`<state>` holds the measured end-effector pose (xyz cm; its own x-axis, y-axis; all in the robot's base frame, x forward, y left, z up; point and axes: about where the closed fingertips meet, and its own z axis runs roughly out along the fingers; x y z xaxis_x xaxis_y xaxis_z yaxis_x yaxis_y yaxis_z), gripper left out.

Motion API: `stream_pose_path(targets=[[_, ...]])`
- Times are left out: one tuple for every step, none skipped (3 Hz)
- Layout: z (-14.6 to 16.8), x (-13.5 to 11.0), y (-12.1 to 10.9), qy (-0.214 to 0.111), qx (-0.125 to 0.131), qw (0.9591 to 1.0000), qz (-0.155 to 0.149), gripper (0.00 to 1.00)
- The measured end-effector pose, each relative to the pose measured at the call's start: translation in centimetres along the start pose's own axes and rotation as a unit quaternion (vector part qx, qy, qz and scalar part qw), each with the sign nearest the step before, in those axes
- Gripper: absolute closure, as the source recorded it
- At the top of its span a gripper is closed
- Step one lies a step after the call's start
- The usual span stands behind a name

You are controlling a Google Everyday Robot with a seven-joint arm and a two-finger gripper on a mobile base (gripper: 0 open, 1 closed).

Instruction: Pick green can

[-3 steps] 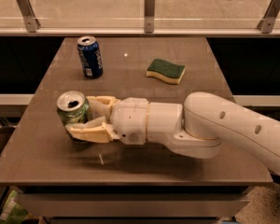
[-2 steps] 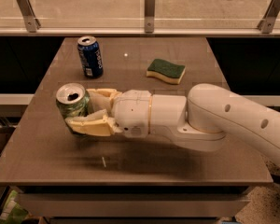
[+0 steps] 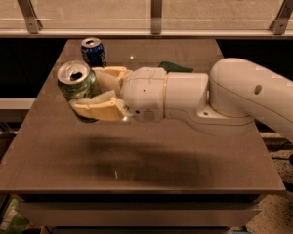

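Note:
The green can (image 3: 76, 83), light green with a silver top and a pull-tab hole, is held upright above the left part of the table (image 3: 146, 169). My gripper (image 3: 90, 92) is shut on it, one cream finger behind the can and one in front and below it. The white arm (image 3: 234, 99) reaches in from the right and casts a shadow on the table under it.
A dark blue can (image 3: 93, 51) stands at the back left of the table, just behind the gripper. A green sponge (image 3: 176, 67) lies at the back, mostly hidden by the arm. A glass rail with metal posts (image 3: 156, 4) runs behind the table.
The gripper has lifted the green can off the table and raised it higher; the arm now hides most of the sponge.

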<state>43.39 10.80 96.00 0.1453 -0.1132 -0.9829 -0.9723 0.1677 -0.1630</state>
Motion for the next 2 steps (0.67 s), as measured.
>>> stream_pose_path(targets=[[-0.01,-3.3,-0.64,0.012,-0.003,0.9993,-0.036,1.0],[0.0,-3.3,-0.63,0.012,-0.003,0.9993,-0.036,1.0]])
